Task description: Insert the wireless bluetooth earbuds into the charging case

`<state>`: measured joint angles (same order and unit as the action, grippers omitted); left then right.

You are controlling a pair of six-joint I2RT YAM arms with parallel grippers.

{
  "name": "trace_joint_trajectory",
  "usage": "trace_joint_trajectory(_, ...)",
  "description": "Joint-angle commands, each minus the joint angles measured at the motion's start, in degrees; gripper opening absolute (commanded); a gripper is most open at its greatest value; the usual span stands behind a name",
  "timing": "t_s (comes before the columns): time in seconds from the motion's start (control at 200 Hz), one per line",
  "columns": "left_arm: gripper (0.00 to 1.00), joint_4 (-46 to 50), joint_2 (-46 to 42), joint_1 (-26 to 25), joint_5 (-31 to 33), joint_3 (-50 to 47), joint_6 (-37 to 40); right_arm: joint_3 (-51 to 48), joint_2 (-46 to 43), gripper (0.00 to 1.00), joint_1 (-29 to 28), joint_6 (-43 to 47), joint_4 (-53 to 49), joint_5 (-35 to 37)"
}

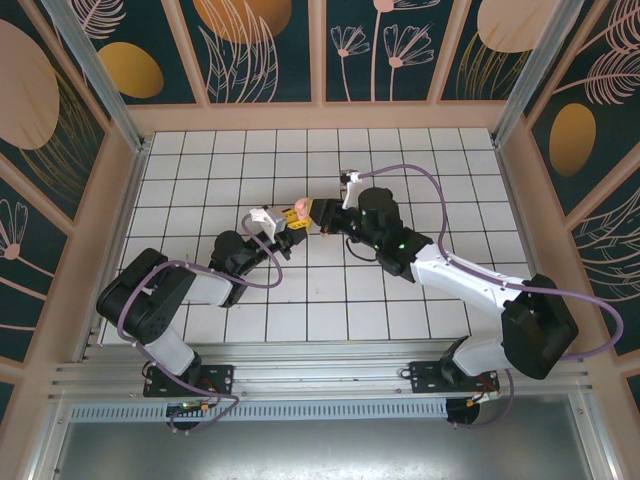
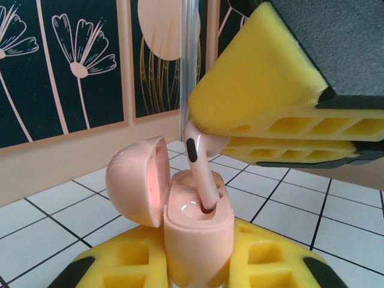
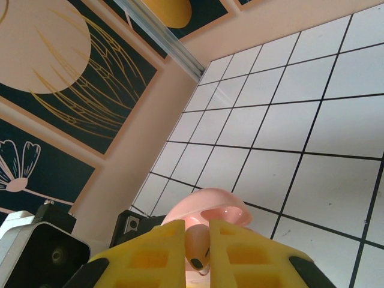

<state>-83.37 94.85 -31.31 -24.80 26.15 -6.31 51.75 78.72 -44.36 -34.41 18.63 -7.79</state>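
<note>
You see the charging case (image 2: pixel 195 240) in smooth, glossy pink plastic, the earbud (image 2: pixel 203 180) the same; at five o'clock, white tiles (image 2: pixel 354 240) look smooth, faintly shiny.

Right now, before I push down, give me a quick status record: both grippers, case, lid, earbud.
left gripper: shut on the charging case, gripping its lower body
right gripper: shut on the earbud, gripping its head
lid: open, swung back to the left in the left wrist view
earbud stem: points down and slightly tilted, tip just inside a well of the case
seating: not yet seated; the earbud's head sits above the case rim
meeting point: over the middle of the tiled table
</note>
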Motion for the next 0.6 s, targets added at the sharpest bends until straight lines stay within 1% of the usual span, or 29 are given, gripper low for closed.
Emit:
trace_joint_trajectory(0.0, 0.08, -3.99, -2.29, -0.32, 0.71, 1.71, -0.55, 0.81, 1.06, 0.15, -1.06, 1.97, -4.92, 2.24)
trace_joint_trajectory(0.29, 0.08, -3.37, -2.84, -0.29, 0.63, 2.06, -0.13, 1.01, 0.73, 0.15, -1.78, 3.65, -6.09, 2.96)
trace_joint_trajectory(0.596, 0.08, -3.04, -3.0, -0.33, 0.71, 2.5, -0.02, 0.91, 0.76, 0.16, -1.86, 3.21, -7.2, 3.7)
